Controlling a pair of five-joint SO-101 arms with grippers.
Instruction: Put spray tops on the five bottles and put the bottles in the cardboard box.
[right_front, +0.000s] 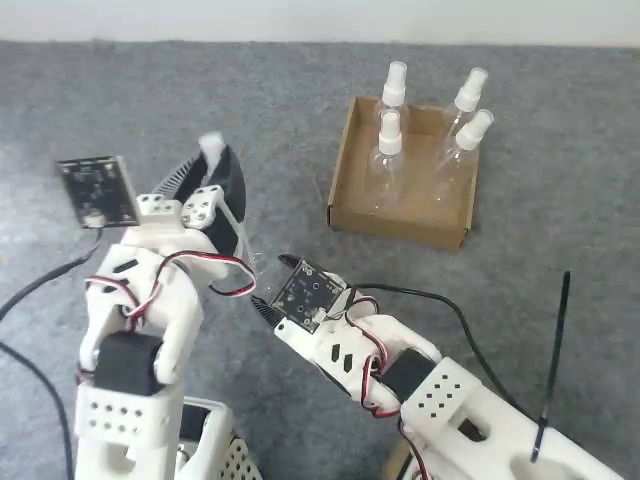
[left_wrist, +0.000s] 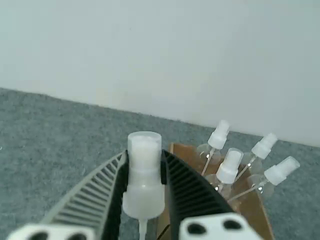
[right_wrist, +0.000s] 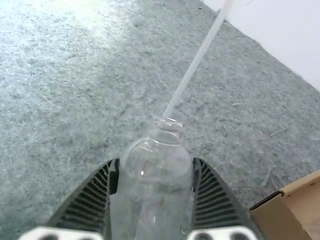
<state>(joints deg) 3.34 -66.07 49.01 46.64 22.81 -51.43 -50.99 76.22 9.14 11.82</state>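
One clear bottle is out of the box, clamped round its body just under the shoulder by the right tool, with the neck pointing away from the wrist. It looks empty and thin-walled, so probably very light, smooth enough to slip and easy to dent. A hold on the body, firm but not crushing, seems right. The right arm lies low over the grey carpet and angles toward the other arm. A thin dip tube slants down to the bottle's mouth, and its tip appears to sit just inside the neck. That tube is likely springy and would bend if pushed off-axis. Above it, the left arm stands raised, and the left tool is closed on the collar of a white spray top, with the tube trailing below. The top looks like hard, light plastic, and the collar seems the sound place to grip. Farther off, the cardboard box holds four bottles, leaning, each already fitted with a white top.
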